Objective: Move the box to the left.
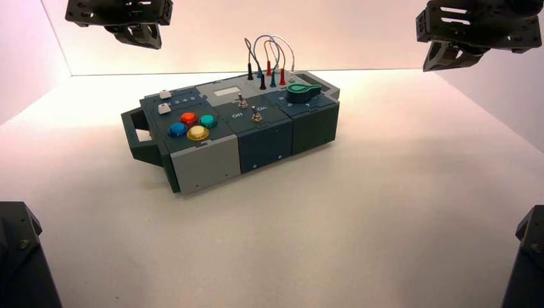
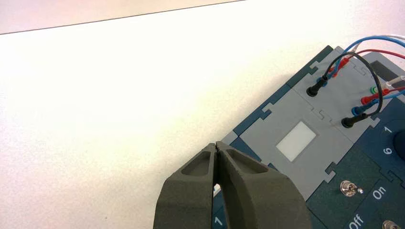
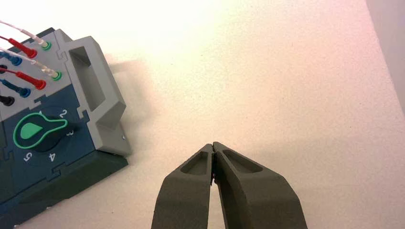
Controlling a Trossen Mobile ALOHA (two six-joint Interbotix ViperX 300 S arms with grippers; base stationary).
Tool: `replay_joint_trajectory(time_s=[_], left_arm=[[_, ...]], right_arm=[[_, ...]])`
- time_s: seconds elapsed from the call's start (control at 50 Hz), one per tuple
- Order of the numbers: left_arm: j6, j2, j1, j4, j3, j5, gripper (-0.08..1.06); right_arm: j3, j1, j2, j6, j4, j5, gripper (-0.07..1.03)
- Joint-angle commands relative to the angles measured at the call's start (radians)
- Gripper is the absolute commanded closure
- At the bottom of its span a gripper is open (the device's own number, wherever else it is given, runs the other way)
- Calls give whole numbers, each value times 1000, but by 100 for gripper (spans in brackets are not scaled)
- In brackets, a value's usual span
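The box is a long dark teal and grey control box standing turned on the white table, left of centre. It has a dark handle at its left end, four coloured round buttons, toggle switches, a green knob and looped wires. My left gripper is shut and empty, held high above the box's back left part. My right gripper is shut and empty, high above bare table to the right of the box's grey end handle.
The white table spreads wide around the box, with walls at the back and sides. Dark arm bases stand at the front corners, left and right.
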Motion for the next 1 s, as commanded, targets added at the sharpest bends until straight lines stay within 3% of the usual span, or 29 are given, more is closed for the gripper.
replay_joint_trajectory(time_s=[0.02, 0.8, 1.0], left_arm=[[0, -17, -3, 2, -14, -9, 100], [2, -17, -3, 2, -15, 0, 100], [0, -78, -3, 2, -14, 118, 100]], right_arm=[[-14, 5, -9, 2, 3, -8, 98], [-37, 5, 29, -3, -3, -34, 99], [-75, 2, 66, -5, -11, -37, 99]])
